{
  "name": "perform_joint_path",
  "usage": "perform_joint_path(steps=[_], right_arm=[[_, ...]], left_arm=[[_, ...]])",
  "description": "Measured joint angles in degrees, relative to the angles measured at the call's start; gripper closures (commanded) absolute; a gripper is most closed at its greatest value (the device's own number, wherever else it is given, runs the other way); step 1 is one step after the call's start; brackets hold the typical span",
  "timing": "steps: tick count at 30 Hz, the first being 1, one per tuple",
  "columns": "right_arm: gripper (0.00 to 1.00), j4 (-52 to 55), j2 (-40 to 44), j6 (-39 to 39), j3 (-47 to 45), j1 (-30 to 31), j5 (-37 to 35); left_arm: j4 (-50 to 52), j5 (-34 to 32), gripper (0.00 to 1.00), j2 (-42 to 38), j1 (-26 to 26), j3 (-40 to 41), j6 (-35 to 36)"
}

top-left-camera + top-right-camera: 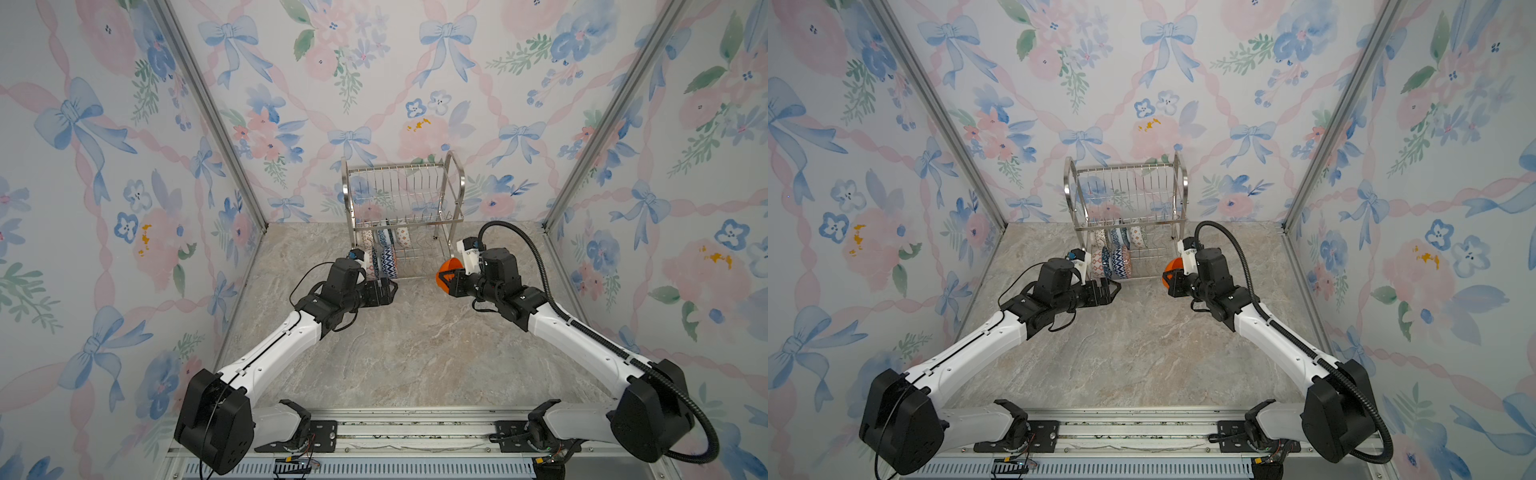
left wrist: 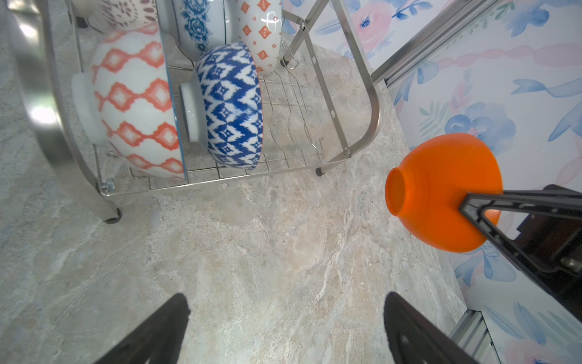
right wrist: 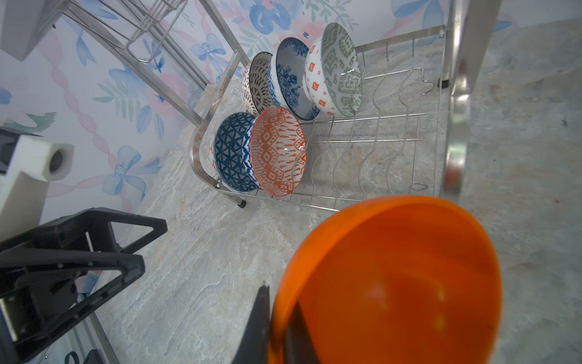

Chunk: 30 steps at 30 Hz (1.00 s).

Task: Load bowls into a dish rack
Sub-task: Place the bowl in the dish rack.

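The dish rack stands at the back of the table. Several patterned bowls stand on edge in its lower tier. Two are in the front row, and a dark lattice bowl, a blue floral one and a green-grey one stand behind them. My right gripper is shut on the rim of the plain orange bowl, held tilted in the air just right of the rack's front. My left gripper hangs open and holds nothing, in front of the rack's left end.
Wavy wire slots run along the lower tier to the right of the bowls. The marble tabletop stretches between the arms. Floral walls with metal corner posts close in three sides. A metal rail lines the front edge.
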<state>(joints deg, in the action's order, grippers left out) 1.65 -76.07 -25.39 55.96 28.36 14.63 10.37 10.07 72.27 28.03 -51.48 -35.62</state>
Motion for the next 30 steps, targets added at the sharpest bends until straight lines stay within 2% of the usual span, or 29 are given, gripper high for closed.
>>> perform_joint_path(steps=[11,30], right_arm=[[1.00,-19.45,-9.55,-7.06,-1.46,1.14,4.61],[1.00,-44.02,-27.34,-21.11,1.44,1.27,9.94]], left_arm=[[-0.76,-0.20,0.03,0.55,0.00,0.39,-0.17],[-1.27,-0.61,0.03,1.95,0.00,0.39,-0.15]])
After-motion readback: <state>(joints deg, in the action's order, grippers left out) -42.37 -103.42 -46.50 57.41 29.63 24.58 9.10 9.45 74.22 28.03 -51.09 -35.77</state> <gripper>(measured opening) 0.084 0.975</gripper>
